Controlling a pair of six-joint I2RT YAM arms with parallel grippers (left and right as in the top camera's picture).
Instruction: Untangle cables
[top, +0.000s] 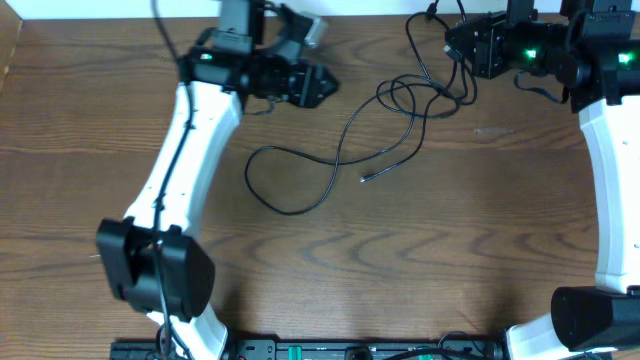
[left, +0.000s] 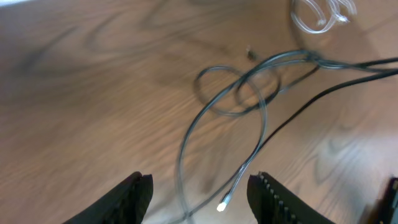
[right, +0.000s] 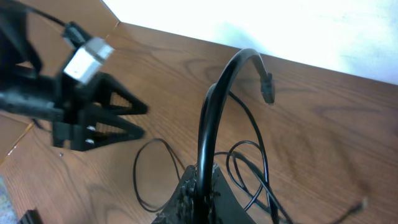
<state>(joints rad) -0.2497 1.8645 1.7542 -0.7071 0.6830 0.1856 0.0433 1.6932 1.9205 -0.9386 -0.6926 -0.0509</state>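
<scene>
The black cable (top: 340, 150) lies in loops across the middle of the table, with one plug end (top: 365, 178) loose on the wood. My right gripper (top: 452, 45) is shut on the cable near its other end; in the right wrist view the cable (right: 208, 112) arches up out of the jaws (right: 202, 180) to a small plug (right: 267, 90). My left gripper (top: 320, 85) is open and empty above the table; its fingers (left: 199, 186) frame the loose plug end (left: 222, 204) and cable loops (left: 239, 90). The white cable (left: 317, 15) lies coiled beyond them and shows only in the left wrist view.
Thicker black wires (top: 545, 85) hang by the right arm's base side. The left arm (top: 185, 150) crosses the left half of the table. The table's far edge (right: 186, 37) meets a white wall. The left gripper (right: 93, 118) shows in the right wrist view.
</scene>
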